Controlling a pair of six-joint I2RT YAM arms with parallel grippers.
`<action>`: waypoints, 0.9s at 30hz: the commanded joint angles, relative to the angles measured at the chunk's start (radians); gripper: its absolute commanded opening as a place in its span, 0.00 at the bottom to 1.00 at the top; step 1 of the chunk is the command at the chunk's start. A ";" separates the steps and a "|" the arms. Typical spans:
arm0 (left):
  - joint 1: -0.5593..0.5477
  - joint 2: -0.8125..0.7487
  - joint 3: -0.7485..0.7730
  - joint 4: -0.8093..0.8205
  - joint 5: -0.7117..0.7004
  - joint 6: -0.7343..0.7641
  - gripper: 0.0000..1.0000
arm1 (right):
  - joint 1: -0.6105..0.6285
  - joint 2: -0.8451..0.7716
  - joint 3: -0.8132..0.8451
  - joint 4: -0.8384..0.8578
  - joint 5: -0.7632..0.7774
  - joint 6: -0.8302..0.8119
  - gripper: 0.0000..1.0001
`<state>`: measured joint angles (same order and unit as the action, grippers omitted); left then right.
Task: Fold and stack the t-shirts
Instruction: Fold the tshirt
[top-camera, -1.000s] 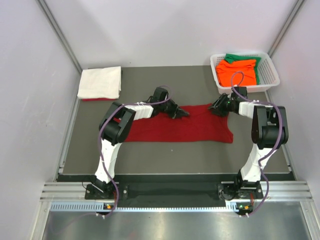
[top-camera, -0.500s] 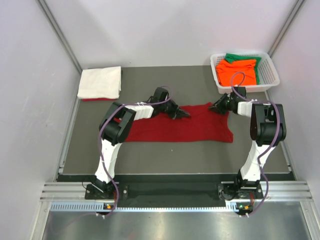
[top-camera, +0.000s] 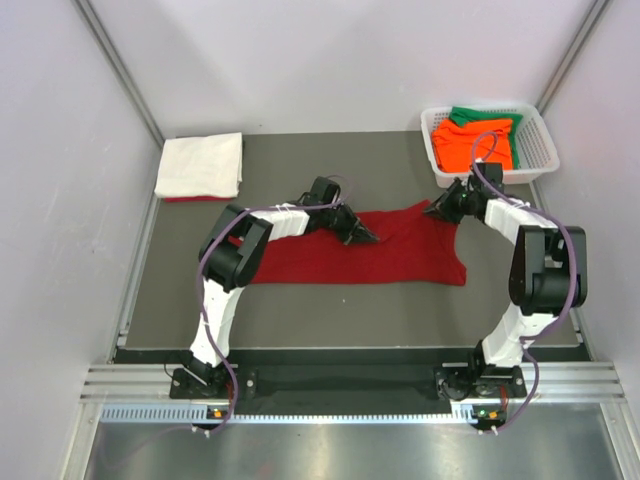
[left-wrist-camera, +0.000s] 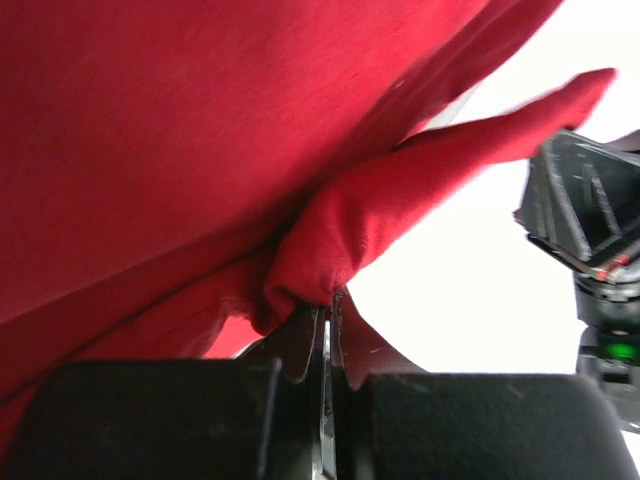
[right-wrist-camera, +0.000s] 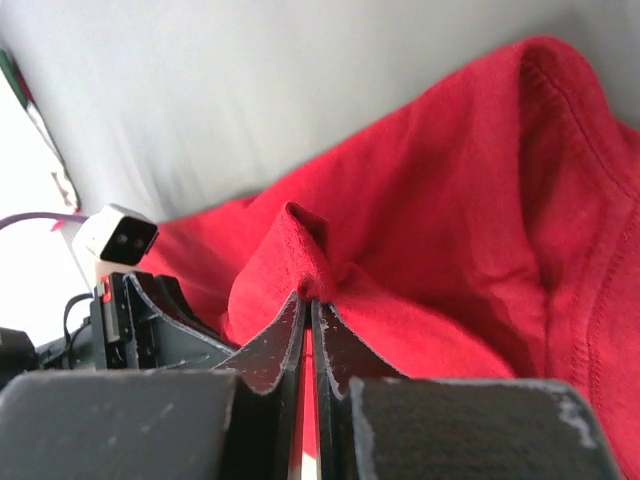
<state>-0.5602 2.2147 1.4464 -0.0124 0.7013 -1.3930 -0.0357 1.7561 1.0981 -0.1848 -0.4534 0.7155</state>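
A dark red t-shirt (top-camera: 385, 255) lies spread across the middle of the dark mat. My left gripper (top-camera: 366, 235) is shut on a pinch of its cloth near the middle (left-wrist-camera: 330, 250), in from the upper edge. My right gripper (top-camera: 436, 211) is shut on the shirt's upper right corner, and a small peak of red cloth (right-wrist-camera: 300, 250) rises from between its jaws. A folded white t-shirt (top-camera: 201, 165) rests on a sliver of red cloth at the back left. An orange t-shirt (top-camera: 474, 143) and a green t-shirt (top-camera: 478, 115) lie in the basket.
The white lattice basket (top-camera: 535, 150) stands at the back right corner of the mat (top-camera: 330, 310). Grey walls close in on both sides and at the back. The mat's front edge runs just before the arm bases.
My right gripper has shut on the red shirt's upper right corner, and its arm has shifted to the right and back. The left gripper has kept its grip and nudged slightly.
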 joint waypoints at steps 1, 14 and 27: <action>-0.006 -0.087 0.008 -0.063 0.036 0.064 0.00 | -0.004 -0.046 0.040 -0.093 0.019 -0.066 0.00; -0.006 -0.076 0.029 -0.051 0.061 0.068 0.00 | -0.007 0.063 0.051 0.039 -0.018 -0.096 0.17; -0.003 -0.050 0.052 -0.050 0.089 0.069 0.00 | -0.027 0.072 0.006 0.034 0.018 -0.083 0.41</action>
<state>-0.5636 2.1796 1.4635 -0.0765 0.7612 -1.3354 -0.0418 1.8397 1.1053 -0.2008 -0.4389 0.6460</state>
